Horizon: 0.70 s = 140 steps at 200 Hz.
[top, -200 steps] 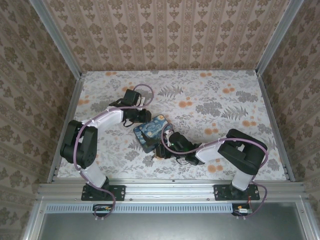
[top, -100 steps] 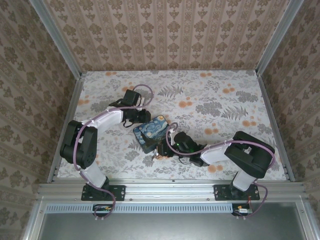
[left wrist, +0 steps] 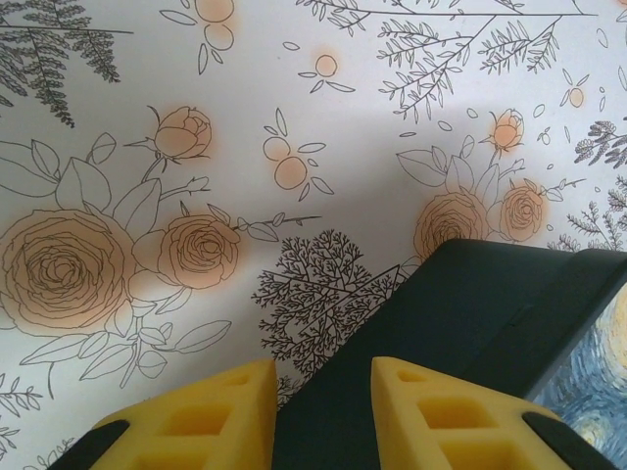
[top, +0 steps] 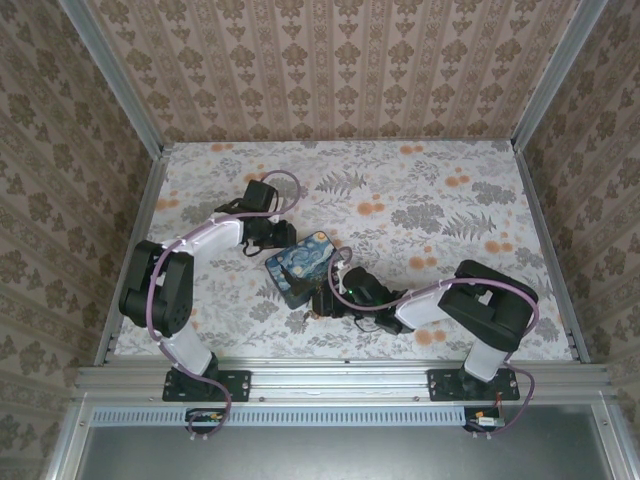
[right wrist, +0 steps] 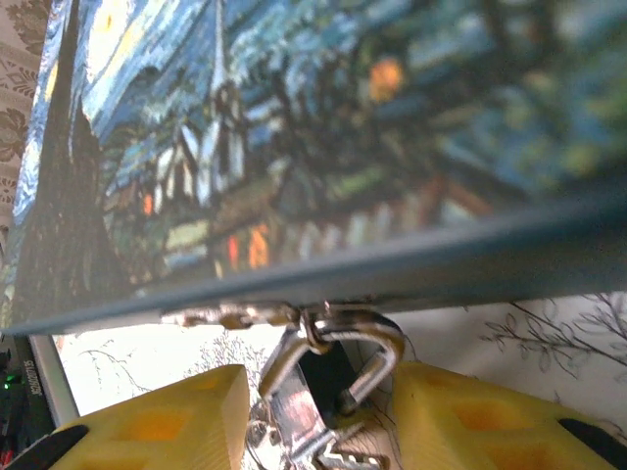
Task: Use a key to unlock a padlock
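Note:
The padlock [right wrist: 376, 354] hangs by its silver shackle from a metal hasp [right wrist: 230, 315] on the near edge of a dark blue box with a swirly painting print [top: 298, 264]. Its brass body is mostly hidden low between my right fingers. A toothed metal piece [right wrist: 338, 456], perhaps the key, shows just below it. My right gripper [right wrist: 318, 377] [top: 322, 300] straddles the padlock with its jaws apart and a gap on the left side. My left gripper [left wrist: 323, 372] [top: 272, 240] is shut on the box's dark far-left edge [left wrist: 470, 323].
The box lies on a flower-printed table cover [top: 420, 200] between the two arms. Patterned walls close in the back and both sides. A metal rail [top: 340, 375] runs along the near edge. Open cover lies to the back and right.
My right gripper's jaws have widened around the padlock, and the right arm's elbow swung out and back. The left gripper has kept its hold on the box.

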### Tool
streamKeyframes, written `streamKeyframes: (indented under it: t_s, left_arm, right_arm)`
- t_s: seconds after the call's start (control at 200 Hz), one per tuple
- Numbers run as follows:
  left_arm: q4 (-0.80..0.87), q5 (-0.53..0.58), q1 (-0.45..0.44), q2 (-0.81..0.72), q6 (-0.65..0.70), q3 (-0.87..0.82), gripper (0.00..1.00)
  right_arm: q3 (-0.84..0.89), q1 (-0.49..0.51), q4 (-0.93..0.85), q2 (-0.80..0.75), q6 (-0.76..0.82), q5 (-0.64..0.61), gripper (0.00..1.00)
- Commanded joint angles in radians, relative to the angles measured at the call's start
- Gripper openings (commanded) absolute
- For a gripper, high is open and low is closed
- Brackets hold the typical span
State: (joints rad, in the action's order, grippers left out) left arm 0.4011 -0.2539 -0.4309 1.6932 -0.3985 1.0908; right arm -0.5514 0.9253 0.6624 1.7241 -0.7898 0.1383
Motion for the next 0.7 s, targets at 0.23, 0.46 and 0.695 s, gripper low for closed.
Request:
streamKeyframes:
  t_s: [0.23,0.46,0.695]
  left_arm:
    - [0.075,0.003,0.002,-0.007,-0.005,0.012,0.32]
    - [0.079,-0.047,-0.008,-0.006,-0.008,0.032,0.32]
    - [0.075,-0.116,-0.097,-0.022,-0.035,0.065,0.32]
  right_arm:
    - [-0.014,-0.010,-0.042,-0.001,0.001,0.032,0.20]
    - [-0.003,-0.088,-0.225,-0.250,0.077,0.087,0.14]
    - [-0.164,-0.248,-0.653,-0.358,0.292,0.217,0.16]
